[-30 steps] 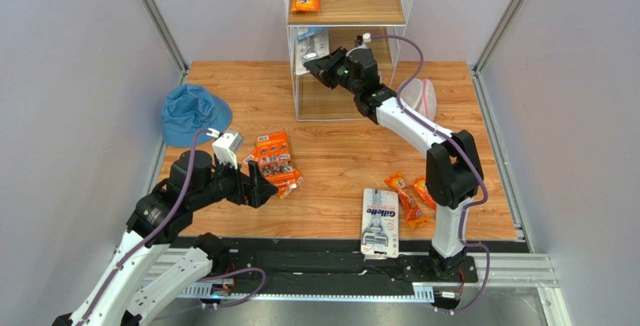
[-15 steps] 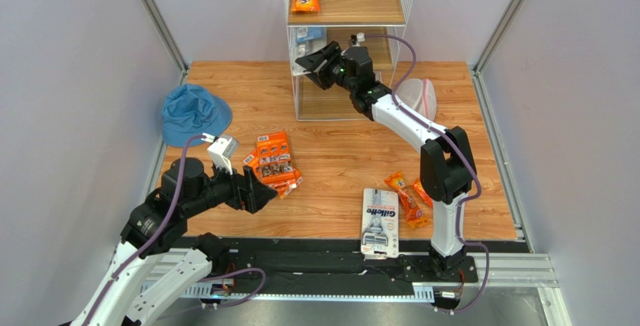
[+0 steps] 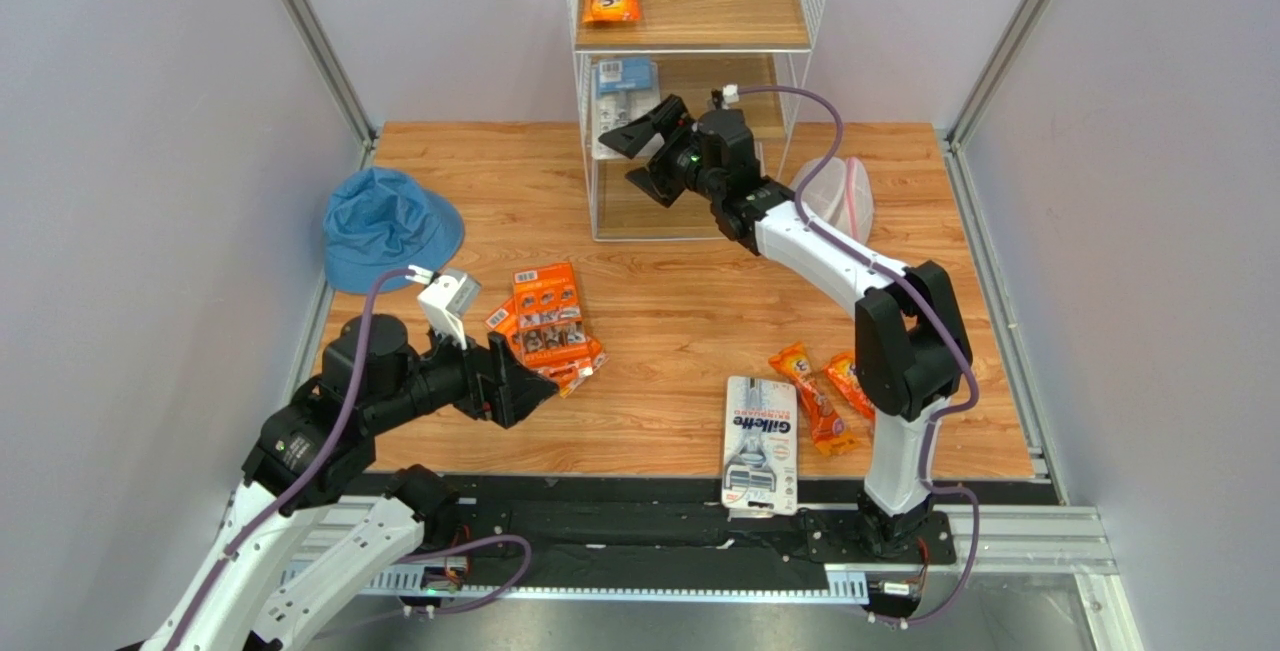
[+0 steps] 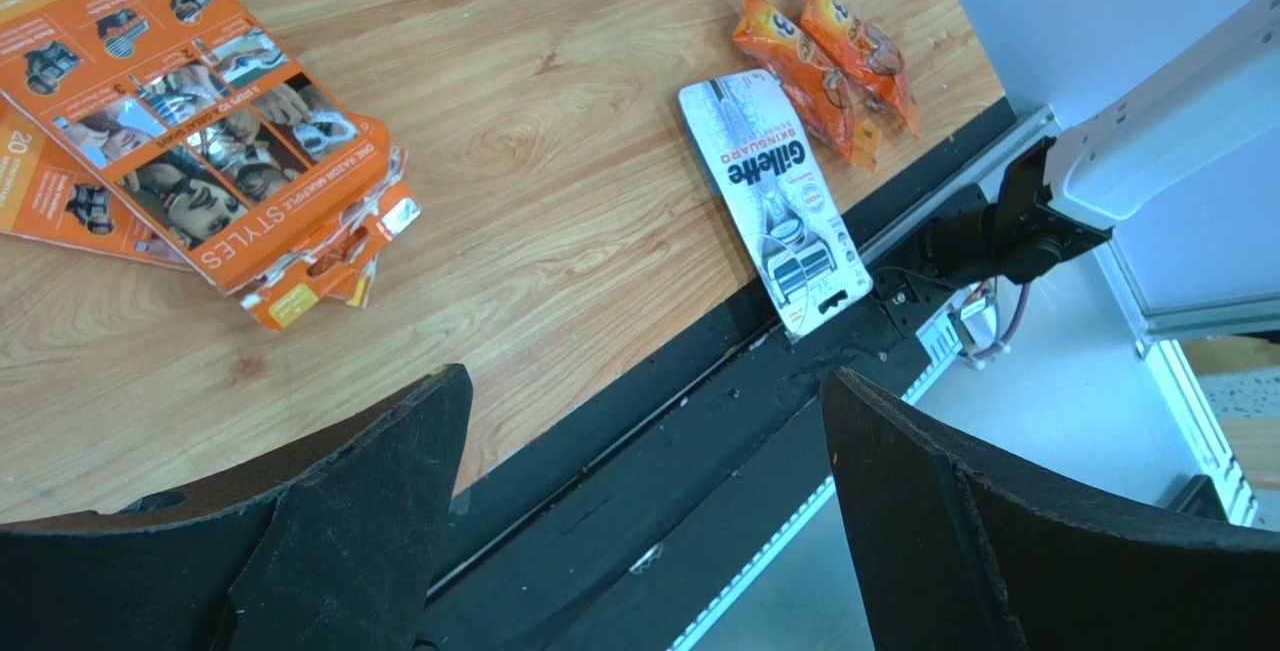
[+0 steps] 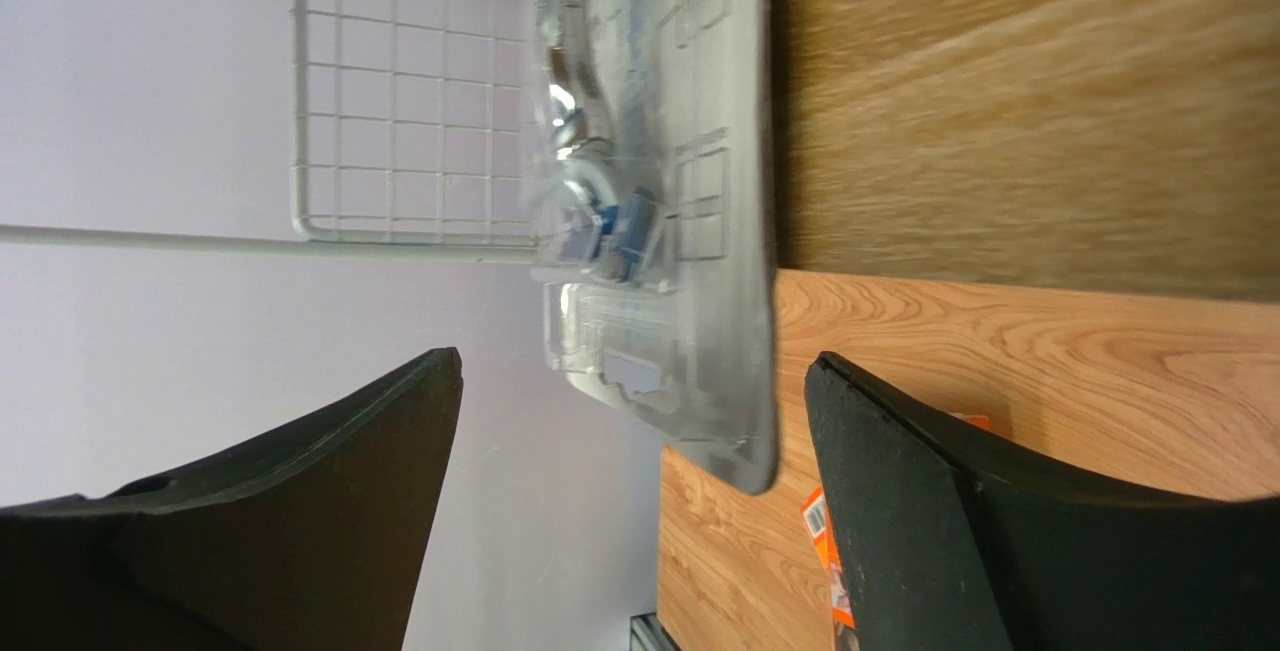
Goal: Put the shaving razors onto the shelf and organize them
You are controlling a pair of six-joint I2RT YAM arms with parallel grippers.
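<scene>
Right gripper parted wide, nothing held, blister-carded razor set at left edge of middle board of shelf, left gripper parted wide, empty, near orange multi-packs.

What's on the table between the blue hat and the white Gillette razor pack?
The flat orange razor packs lie between the blue hat and the Gillette pack. The top camera shows it best.

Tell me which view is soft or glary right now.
Right wrist view: the clear plastic razor blister pack is slightly soft, with bright glints. Left wrist view: sharp, lettering on the white flat razor card reads clearly. Top external view: even light, faint shadows.
</scene>
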